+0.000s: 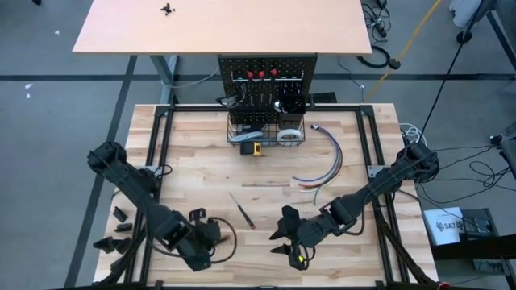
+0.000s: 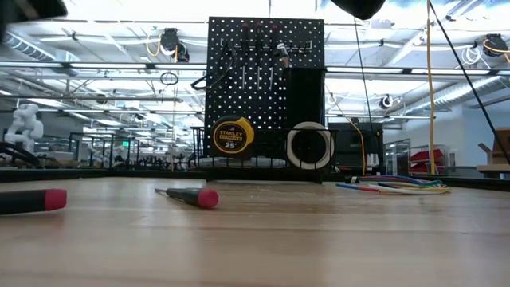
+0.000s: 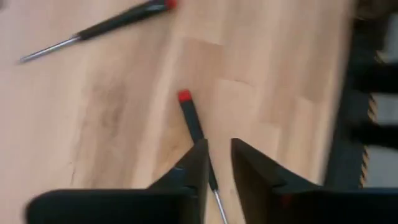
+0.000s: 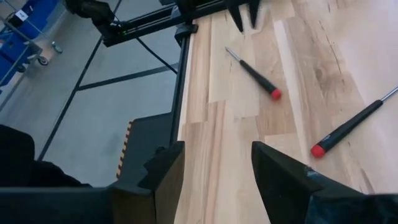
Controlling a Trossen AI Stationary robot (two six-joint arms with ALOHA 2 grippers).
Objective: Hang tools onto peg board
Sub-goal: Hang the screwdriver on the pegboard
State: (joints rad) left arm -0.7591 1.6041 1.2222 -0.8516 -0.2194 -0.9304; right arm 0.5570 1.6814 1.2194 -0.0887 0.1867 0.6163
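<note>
The near edge of the pale wooden table carries both arms. The left gripper, at about seven o'clock in the overhead view, has its fingers parted a little, well above the thin metal shaft of a small red-capped screwdriver that lies flat on the wood; the pads do not touch the shaft. The right gripper, at about five o'clock, hangs over the boards with its fingers spread and nothing between them.

A second, longer screwdriver lies flat between the two arms, just short of the table's middle. Only the overhead view shows it against the whole table; the left wrist view catches it at the frame's edge, and the table-level view shows both red butt ends pointing to the frame's right.

Farther out, toward two o'clock, a bundle of curved coloured wires lies on the wood.

At twelve o'clock, on the far edge, stands the black peg board, upright, with tools hanging from its hooks. The level and overhead views show a yellow tape measure and a white tape roll side by side in the wire basket at its foot. The overhead view alone shows red-handled tools in its top row.

Beyond it sits a large peach tabletop on a grey floor, and the level view shows a wide hall with ceiling beams and lights.
</note>
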